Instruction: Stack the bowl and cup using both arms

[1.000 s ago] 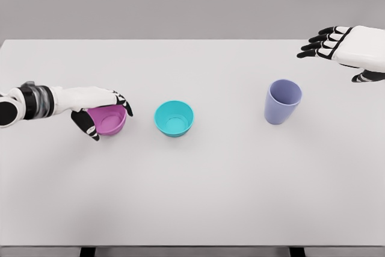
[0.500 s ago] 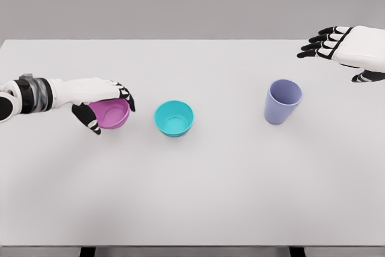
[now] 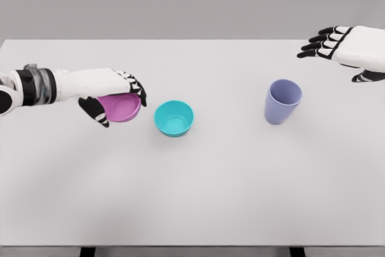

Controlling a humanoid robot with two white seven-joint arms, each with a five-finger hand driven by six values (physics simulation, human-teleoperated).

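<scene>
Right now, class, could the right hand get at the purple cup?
Probably yes: the right hand is open and holds nothing, and only bare table lies between it and the upright purple cup.

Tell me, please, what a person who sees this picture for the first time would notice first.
The eye falls first on the left robot hand, closed around a pink bowl at the left side of the white table. Just right of it stands a teal bowl, and further right a lilac cup stands alone. The right robot hand hangs open over the far right corner, holding nothing.
</scene>
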